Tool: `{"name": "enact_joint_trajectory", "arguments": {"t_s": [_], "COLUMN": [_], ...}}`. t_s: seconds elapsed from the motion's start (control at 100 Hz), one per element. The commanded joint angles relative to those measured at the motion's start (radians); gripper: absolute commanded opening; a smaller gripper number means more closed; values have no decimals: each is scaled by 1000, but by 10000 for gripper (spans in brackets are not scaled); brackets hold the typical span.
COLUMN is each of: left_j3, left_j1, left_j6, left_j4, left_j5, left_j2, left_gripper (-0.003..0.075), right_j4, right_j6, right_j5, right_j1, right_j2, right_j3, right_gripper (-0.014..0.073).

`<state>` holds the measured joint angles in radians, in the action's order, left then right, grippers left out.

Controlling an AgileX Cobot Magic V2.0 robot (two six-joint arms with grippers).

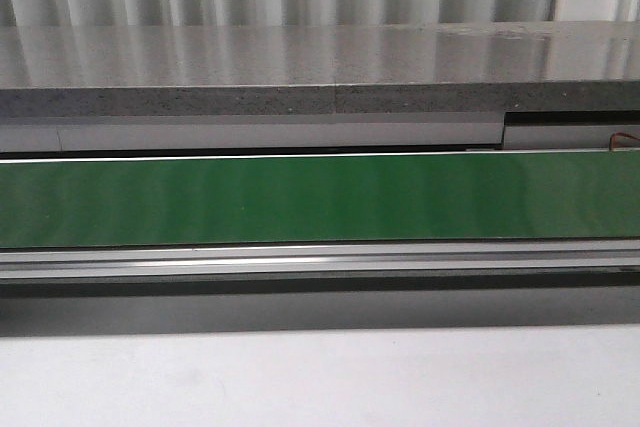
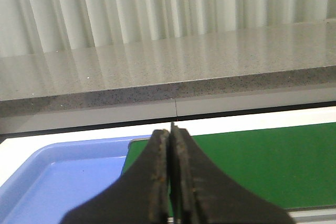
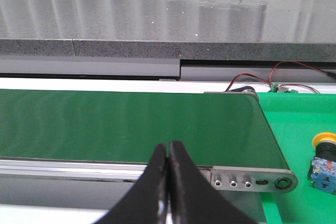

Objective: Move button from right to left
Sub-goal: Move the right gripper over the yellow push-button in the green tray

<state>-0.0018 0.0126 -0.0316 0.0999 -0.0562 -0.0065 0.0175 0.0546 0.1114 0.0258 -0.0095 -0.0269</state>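
Observation:
The button [image 3: 323,162], with a yellow cap, black collar and blue body, stands on a bright green surface [image 3: 299,124] past the end of the conveyor, seen only in the right wrist view. My right gripper [image 3: 168,150] is shut and empty, hovering over the near rail of the green belt [image 3: 131,124], well apart from the button. My left gripper [image 2: 170,135] is also shut with nothing between its fingers, above the other end of the belt [image 2: 252,166] beside a blue tray [image 2: 63,182]. Neither gripper appears in the front view.
The green conveyor belt [image 1: 320,197] runs across the front view with a metal rail [image 1: 320,262] along its near side. Behind it is a grey stone ledge [image 1: 320,67]. Red and black wires [image 3: 273,74] lie at the belt's end near a metal end plate [image 3: 252,179].

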Motion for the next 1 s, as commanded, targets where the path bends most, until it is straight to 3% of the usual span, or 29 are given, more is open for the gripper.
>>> {"name": "enact_joint_trajectory", "arguments": {"t_s": [0.0,0.58,0.77,0.99], "left_j3": [26,26,26,26], "left_j1": [1,1,1,1], "left_j6": [11,11,11,11], "left_j4": [-3,-3,-3,-3], "left_j5": [81,81,81,81], "left_j2": [-33,-33,-33,-33], "left_gripper": [-20,-20,-20,-20], "right_j4": [-1,-1,-8,-35], "right_j6": [3,3,3,3], "right_j5": [-86,-86,-255,60], "right_j1": [0,0,0,0], "right_j2": [-17,-17,-16,74], "right_j3": [17,17,29,261], "right_gripper": [-67,-67,-67,-67]}}
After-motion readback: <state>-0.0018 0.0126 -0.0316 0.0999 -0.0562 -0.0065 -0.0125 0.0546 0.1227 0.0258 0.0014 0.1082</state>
